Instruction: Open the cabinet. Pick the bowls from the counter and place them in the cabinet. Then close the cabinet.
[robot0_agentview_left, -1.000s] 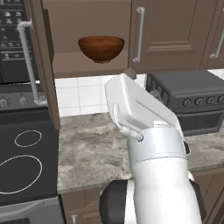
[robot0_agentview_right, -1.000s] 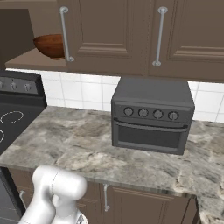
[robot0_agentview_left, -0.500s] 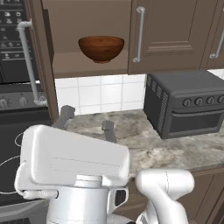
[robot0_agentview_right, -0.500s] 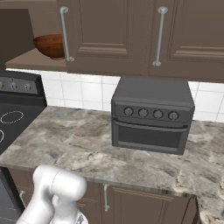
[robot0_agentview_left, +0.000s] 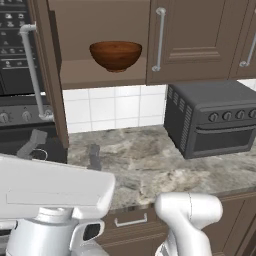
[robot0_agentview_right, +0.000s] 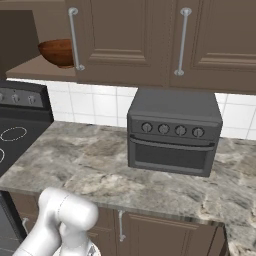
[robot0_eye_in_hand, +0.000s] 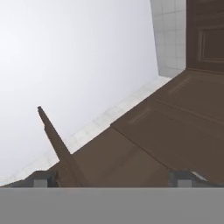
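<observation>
The cabinet (robot0_agentview_left: 200, 40) hangs above the counter (robot0_agentview_left: 145, 165). Its left door (robot0_agentview_left: 47, 75) is swung open and its right door is closed. A glossy reddish-brown bowl (robot0_agentview_left: 116, 54) sits upright on the open shelf, and it appears again at the upper left of the right base view (robot0_agentview_right: 57, 51). My gripper (robot0_agentview_left: 62, 150) is low at the left, over the counter's left end and well below the bowl. It is open, with nothing between its fingers (robot0_agentview_left: 94, 156). In the hand view the gripper (robot0_eye_in_hand: 113, 179) faces brown panelled wood and a white wall.
A black toaster oven (robot0_agentview_left: 210, 120) stands on the right of the counter against the tiled wall, also in the right base view (robot0_agentview_right: 172, 132). A black stovetop (robot0_agentview_right: 15, 135) adjoins the counter on the left. The open door's long silver handle (robot0_agentview_left: 30, 70) projects near my hand.
The arm has swung from upright at the centre down to the lower left, and the hand kept moving left and down. The bowl and doors have not moved. The gripper stays open.
</observation>
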